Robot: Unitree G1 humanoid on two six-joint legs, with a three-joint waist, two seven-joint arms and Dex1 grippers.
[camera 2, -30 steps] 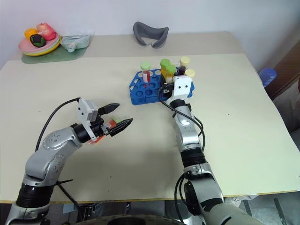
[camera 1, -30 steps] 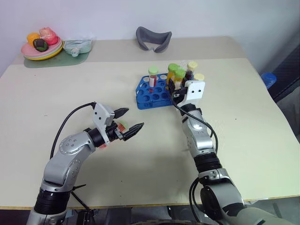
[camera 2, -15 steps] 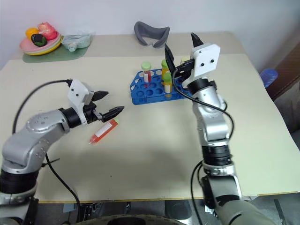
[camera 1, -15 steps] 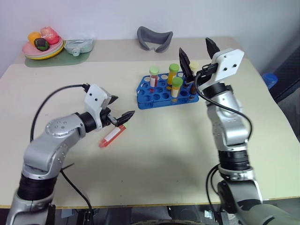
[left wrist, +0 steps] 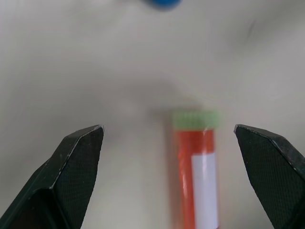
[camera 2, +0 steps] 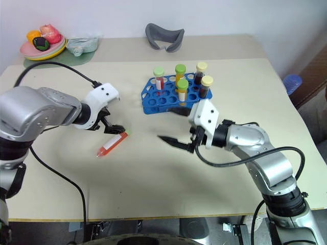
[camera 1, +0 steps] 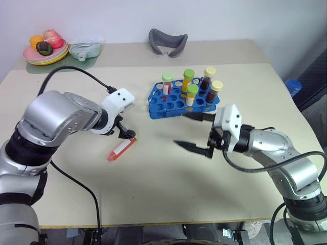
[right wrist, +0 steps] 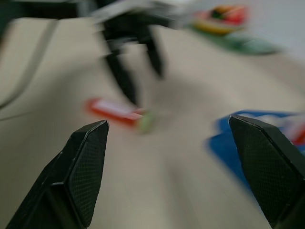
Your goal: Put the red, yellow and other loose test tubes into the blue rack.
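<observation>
Left eye view takes in one blue rack (camera 1: 176,100) standing past the middle of the cream table (camera 1: 153,194), with five capped tubes upright in it: a red-filled one with a pale green cap (camera 1: 167,81), two yellow-filled ones with green caps (camera 1: 188,77) (camera 1: 192,93), and two dark-filled ones with pale yellow caps (camera 1: 208,75) (camera 1: 216,89). One loose tube, the red tube (camera 1: 121,148) with a green cap and a white label, lies flat on the table on the robot's left, well apart from the rack. The left gripper (camera 1: 125,133) points down at it with its two black fingers spread wide, empty, tips just above the capped end; from the left wrist view the red tube (left wrist: 196,167) lies between the two fingers (left wrist: 71,167), though closer to one than the other. The right gripper (camera 1: 195,131) hangs level over the bare table in front of the rack, pointing toward the robot's left, jaws also wide apart and holding nothing. At the far edge sit one grey curved piece (camera 1: 167,42), a pink plate of toy fruit (camera 1: 45,51) stacked on a yellow plate on a green mat, and a pale green dish (camera 1: 84,50) beside it. Nothing lies between the loose tube and the rack.
</observation>
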